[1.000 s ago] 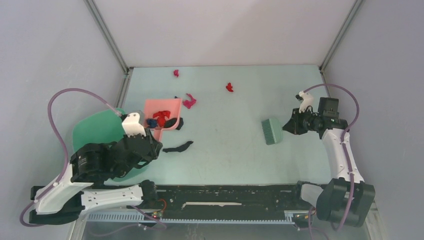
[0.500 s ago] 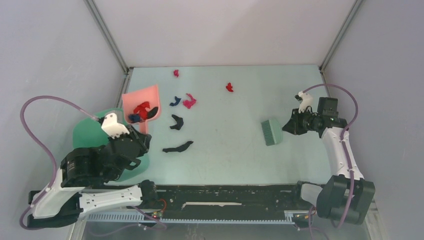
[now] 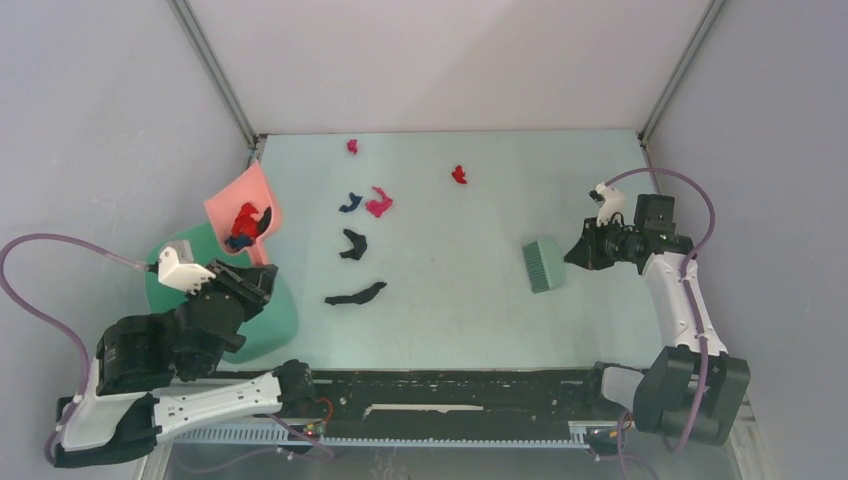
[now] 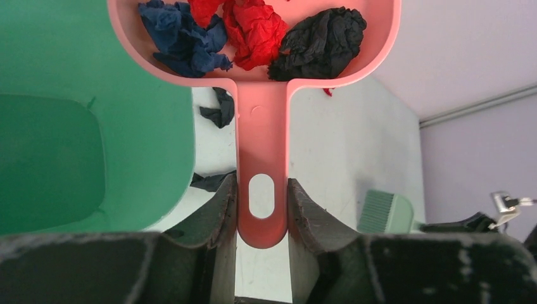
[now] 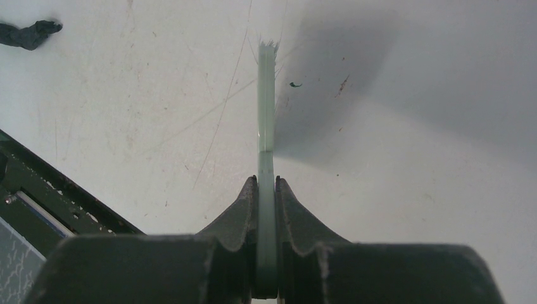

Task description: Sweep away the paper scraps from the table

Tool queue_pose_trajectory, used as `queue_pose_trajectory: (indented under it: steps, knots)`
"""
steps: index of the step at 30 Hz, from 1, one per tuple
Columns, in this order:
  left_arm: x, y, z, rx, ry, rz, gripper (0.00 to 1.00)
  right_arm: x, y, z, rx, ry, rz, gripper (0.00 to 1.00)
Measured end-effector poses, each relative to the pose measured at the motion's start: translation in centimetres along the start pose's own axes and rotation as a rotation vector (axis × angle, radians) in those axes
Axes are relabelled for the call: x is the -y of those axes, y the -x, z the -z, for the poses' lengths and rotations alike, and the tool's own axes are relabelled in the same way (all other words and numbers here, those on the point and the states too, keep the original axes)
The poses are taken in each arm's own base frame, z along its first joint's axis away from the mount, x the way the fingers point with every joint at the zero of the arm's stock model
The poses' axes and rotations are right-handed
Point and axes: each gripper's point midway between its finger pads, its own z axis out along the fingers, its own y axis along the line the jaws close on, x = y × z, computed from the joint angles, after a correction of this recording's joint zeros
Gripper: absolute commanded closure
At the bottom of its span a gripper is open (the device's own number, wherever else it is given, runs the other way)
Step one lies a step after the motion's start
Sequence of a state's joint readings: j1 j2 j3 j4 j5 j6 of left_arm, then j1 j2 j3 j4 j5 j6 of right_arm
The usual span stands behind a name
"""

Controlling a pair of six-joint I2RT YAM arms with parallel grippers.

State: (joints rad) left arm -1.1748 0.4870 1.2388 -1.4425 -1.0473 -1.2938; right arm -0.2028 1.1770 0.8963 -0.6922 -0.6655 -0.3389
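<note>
My left gripper point(image 4: 261, 190) is shut on the handle of the pink dustpan point(image 4: 261, 136), which it holds lifted at the table's left edge point(image 3: 243, 212), beside the green bin point(image 3: 260, 318). The pan holds dark blue point(image 4: 180, 39), red point(image 4: 253, 28) and black point(image 4: 323, 41) paper scraps. On the pale mint table point(image 3: 460, 290) lie loose scraps: two black point(image 3: 353, 243) point(image 3: 355, 294), one blue point(image 3: 350, 203), magenta point(image 3: 379, 203) point(image 3: 352, 146) and red point(image 3: 458, 175). My right gripper point(image 5: 266, 183) is shut on the green brush point(image 3: 543, 264), whose head is held above the table at the right.
The darker green round bin point(image 4: 76, 126) fills the left of the left wrist view, just under the dustpan's left side. Grey walls and metal frame posts point(image 3: 215, 75) bound the table. A black rail point(image 3: 450, 395) runs along the near edge.
My left arm has swung left and back, carrying the dustpan with its scraps off the table surface toward the bin and tilting it. The right arm and brush have stayed in place.
</note>
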Motion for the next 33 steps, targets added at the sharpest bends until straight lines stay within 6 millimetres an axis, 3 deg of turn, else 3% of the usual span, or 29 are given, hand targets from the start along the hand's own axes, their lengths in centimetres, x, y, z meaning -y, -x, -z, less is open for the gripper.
queue_pose_trajectory:
  steps: [14, 33]
  knots:
    - [-0.8, 2.0, 0.5, 0.069, -0.040, 0.304, 1.00, 0.2, -0.2, 0.0, -0.008, -0.001, -0.009, 1.00]
    - [0.0, 1.4, 0.3, 0.057, -0.157, 0.682, 1.00, 0.6, -0.5, -0.2, -0.019, 0.001, -0.009, 1.00]
